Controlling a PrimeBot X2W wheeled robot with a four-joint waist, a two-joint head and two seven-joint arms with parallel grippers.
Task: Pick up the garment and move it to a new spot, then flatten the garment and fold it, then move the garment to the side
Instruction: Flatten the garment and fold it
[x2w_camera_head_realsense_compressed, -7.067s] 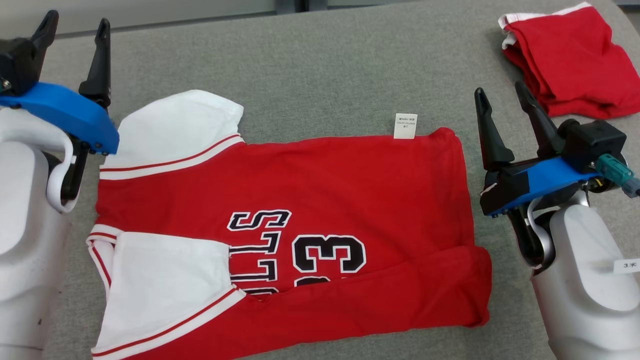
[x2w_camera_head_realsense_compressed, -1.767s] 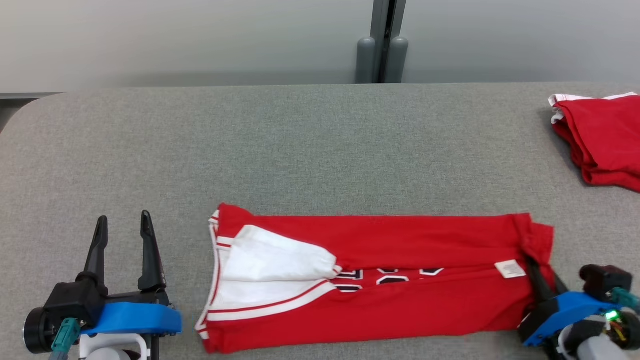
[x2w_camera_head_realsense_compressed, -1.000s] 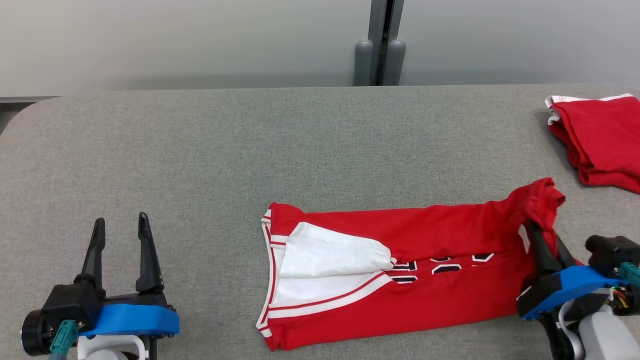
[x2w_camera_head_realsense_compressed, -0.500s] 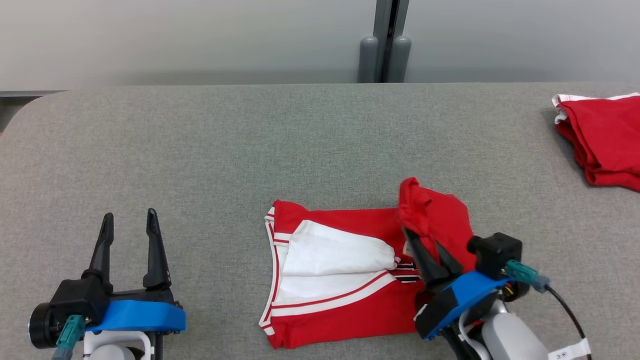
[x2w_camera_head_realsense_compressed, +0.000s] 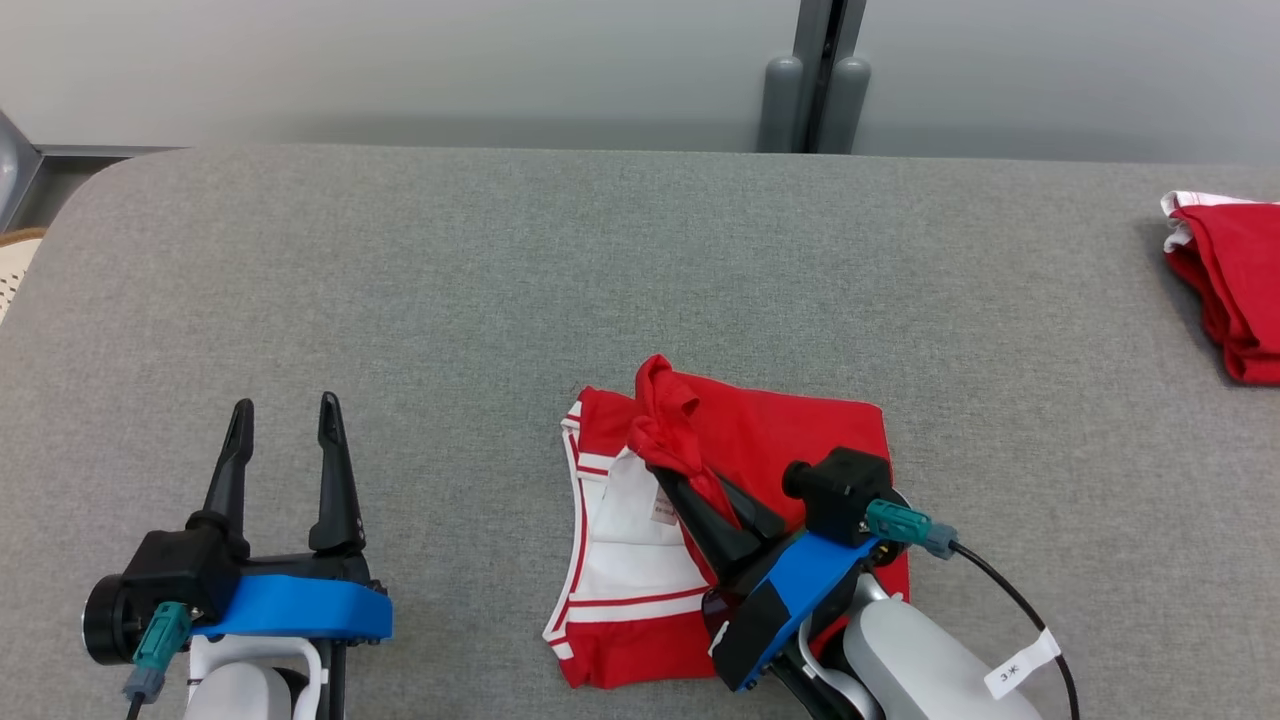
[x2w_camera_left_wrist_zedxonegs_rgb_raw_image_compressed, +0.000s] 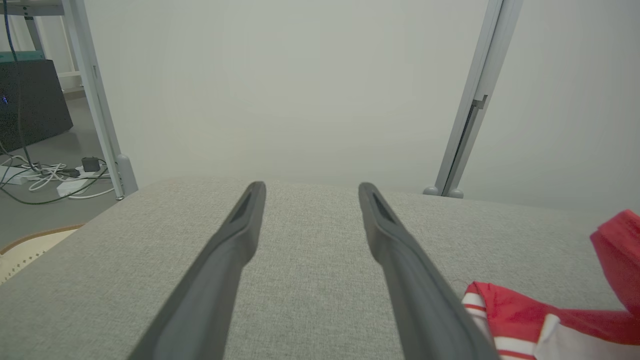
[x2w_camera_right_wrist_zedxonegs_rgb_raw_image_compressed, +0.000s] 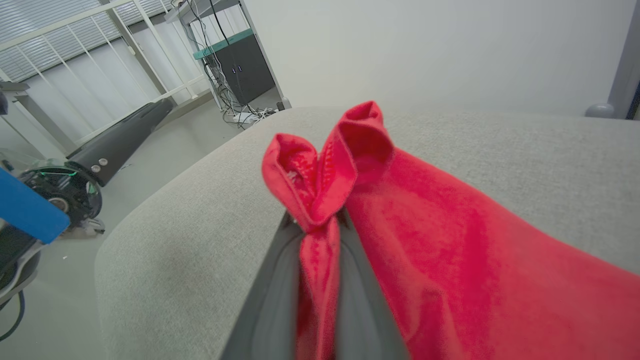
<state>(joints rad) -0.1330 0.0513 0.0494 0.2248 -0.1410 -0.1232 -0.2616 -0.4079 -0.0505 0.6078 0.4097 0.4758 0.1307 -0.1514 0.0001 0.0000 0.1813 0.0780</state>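
The red garment (x2w_camera_head_realsense_compressed: 790, 440) lies on the grey padded table (x2w_camera_head_realsense_compressed: 480, 270), near the front edge and a little right of centre in the head view, doubled over on itself: a plain red layer covers its right part, and a white sleeve (x2w_camera_head_realsense_compressed: 620, 560) with red stripes shows at its left. The right gripper (x2w_camera_head_realsense_compressed: 678, 474) has its two dark fingers pressed together on a bunched piece of the red hem, pinching it; that bunch stands up above the fingertips, over the garment's left part, and a small white label (x2w_camera_head_realsense_compressed: 663, 508) hangs just beside them. The left gripper (x2w_camera_head_realsense_compressed: 285, 405) sits low at the left, well apart from the garment, its fingers spread with nothing between them. A second red garment (x2w_camera_head_realsense_compressed: 1230, 290) with white trim lies folded at the table's far right edge. Past the table's left corner is a pale perforated thing (x2w_camera_head_realsense_compressed: 12, 270), perhaps the rim of a basket; what it holds cannot be told
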